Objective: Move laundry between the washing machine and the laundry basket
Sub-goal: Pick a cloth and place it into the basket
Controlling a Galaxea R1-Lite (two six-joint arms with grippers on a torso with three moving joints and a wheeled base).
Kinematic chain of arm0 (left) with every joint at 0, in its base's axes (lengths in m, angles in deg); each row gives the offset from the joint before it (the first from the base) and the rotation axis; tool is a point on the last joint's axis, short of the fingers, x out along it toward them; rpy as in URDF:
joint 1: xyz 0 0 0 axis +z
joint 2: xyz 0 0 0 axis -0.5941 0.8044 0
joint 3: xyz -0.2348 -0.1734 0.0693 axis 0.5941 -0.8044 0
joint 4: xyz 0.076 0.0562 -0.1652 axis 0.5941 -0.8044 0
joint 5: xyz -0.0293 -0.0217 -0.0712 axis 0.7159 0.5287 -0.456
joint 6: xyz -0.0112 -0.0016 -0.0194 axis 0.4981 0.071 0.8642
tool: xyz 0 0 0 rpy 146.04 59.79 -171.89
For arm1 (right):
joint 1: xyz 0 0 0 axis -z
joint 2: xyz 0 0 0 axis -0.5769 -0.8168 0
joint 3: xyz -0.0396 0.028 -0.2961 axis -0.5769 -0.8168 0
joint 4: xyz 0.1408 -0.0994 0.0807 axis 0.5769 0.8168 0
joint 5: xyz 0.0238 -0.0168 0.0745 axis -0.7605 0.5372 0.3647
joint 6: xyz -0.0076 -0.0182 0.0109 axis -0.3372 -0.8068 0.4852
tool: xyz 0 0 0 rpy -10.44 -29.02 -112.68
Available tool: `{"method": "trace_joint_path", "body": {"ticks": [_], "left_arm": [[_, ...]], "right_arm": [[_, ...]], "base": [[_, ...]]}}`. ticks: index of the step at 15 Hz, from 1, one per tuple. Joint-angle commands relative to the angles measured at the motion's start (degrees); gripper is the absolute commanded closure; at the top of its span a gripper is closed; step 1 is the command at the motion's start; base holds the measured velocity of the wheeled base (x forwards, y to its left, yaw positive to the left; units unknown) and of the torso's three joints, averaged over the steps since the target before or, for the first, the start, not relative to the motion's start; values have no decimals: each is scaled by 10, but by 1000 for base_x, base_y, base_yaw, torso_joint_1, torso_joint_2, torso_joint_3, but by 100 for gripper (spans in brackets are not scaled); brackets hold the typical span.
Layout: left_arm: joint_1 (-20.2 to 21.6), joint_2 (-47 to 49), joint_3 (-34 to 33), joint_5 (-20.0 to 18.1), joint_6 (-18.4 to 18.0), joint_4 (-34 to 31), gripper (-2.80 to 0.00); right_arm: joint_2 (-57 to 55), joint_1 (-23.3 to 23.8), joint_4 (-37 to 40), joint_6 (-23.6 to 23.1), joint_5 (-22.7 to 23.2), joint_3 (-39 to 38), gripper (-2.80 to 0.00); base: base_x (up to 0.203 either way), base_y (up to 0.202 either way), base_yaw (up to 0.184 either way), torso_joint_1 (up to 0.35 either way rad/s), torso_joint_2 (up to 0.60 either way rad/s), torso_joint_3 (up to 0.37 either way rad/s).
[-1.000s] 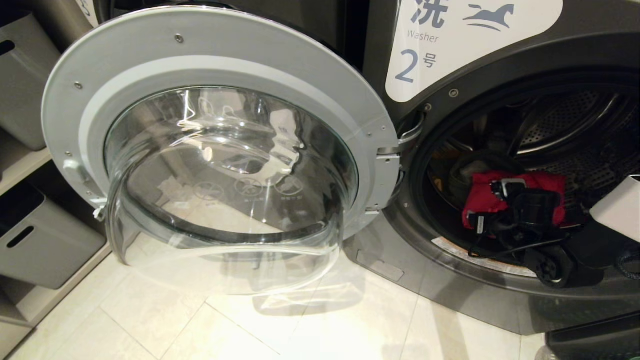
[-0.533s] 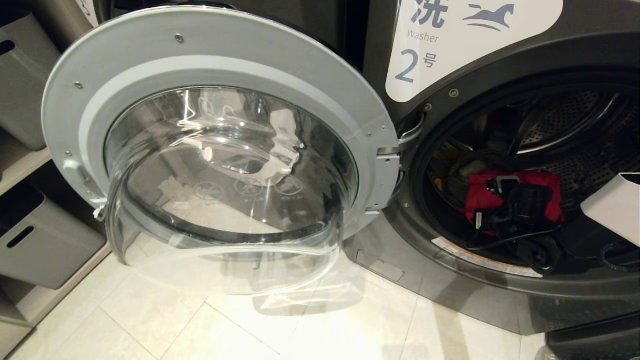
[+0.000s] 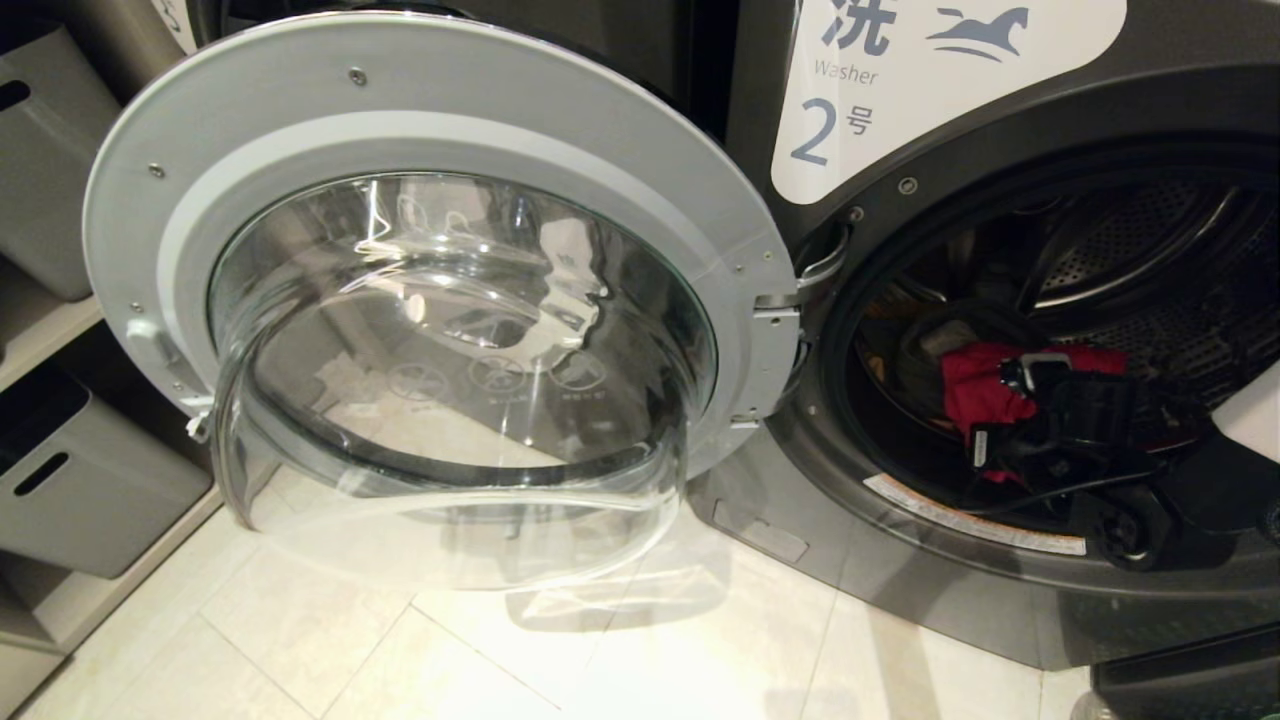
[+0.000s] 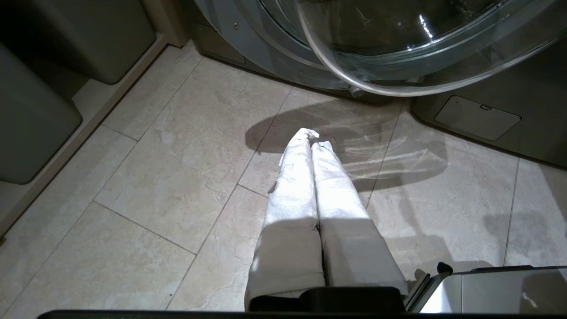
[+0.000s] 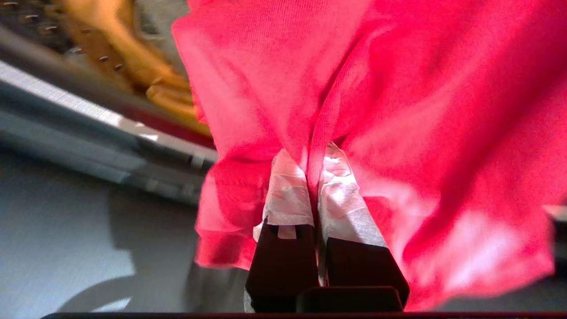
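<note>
The soft red garment [image 5: 398,110] bunches up, pinched in the right gripper [image 5: 315,177] jaws, seemingly near the washing machine [image 3: 1000,600] rim at 6 o'clock. Left gripper [image 4: 312,144] jaws are closed, empty.

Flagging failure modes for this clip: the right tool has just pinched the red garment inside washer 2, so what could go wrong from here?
The right tool pinches only a thin fold of the red garment, so it may slip. Trailing cloth could snag the drum opening's rim.

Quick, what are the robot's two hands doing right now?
Left gripper: shut, empty, above the floor.
Right gripper: shut on the red garment inside the washing machine.
</note>
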Motion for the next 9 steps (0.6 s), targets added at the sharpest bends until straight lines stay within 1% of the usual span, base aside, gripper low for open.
{"method": "trace_joint_path", "body": {"ticks": [1,4,7,9], "left_arm": [[0,0,0,-1,0,0,0],[0,0,0,0,0,0,0],[0,0,0,0,0,0,0],[0,-1,0,0,0,0,0]], "right_arm": [[51,-7,-25,0,-1,-48,0],[149,-26,-50,4,6,-121,0],[267,-52,-52,7,15,-194,0],[346,-72,-40,7,16,-252,0]], "base": [[0,0,0,0,0,0],[0,0,0,0,0,0],[0,0,0,0,0,0],[0,0,0,0,0,0]]}}
